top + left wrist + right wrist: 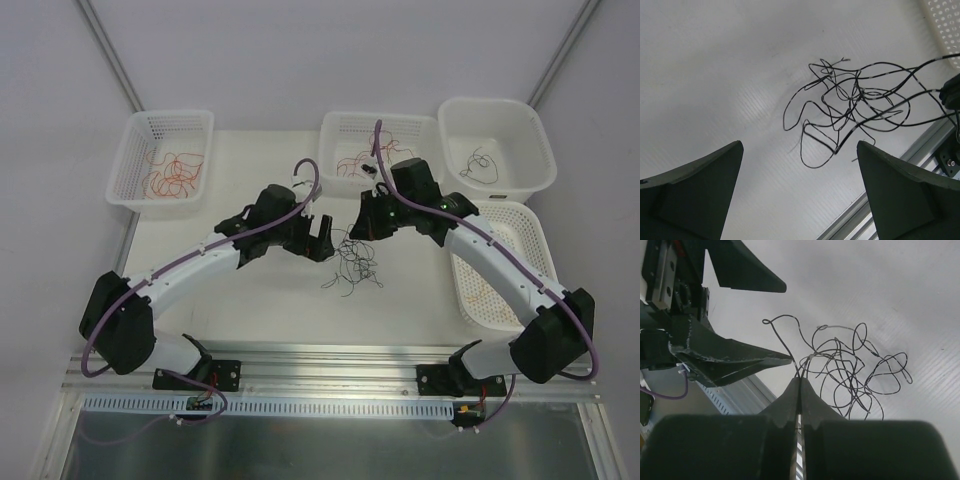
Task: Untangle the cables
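A tangle of hair-thin black cables (pixel 352 264) lies on the white table between the two grippers. It also shows in the left wrist view (pixel 855 102) and in the right wrist view (pixel 855 365). My right gripper (pixel 363 229) is shut (pixel 800 381) on one or two black strands at the tangle's edge, and they run out from its tips. My left gripper (pixel 322 240) is open and empty (pixel 800 200), just left of the tangle and well above the table. Its fingers (pixel 740 357) show in the right wrist view, close to the right gripper's tips.
A white basket (pixel 135 150) at the far left holds red and orange cables. A middle basket (pixel 340 125) holds reddish cables. A white tub (pixel 530 140) holds a black cable. A basket (pixel 535 235) at the right holds tan-orange strands. A metal rail (pixel 330 358) runs along the near edge.
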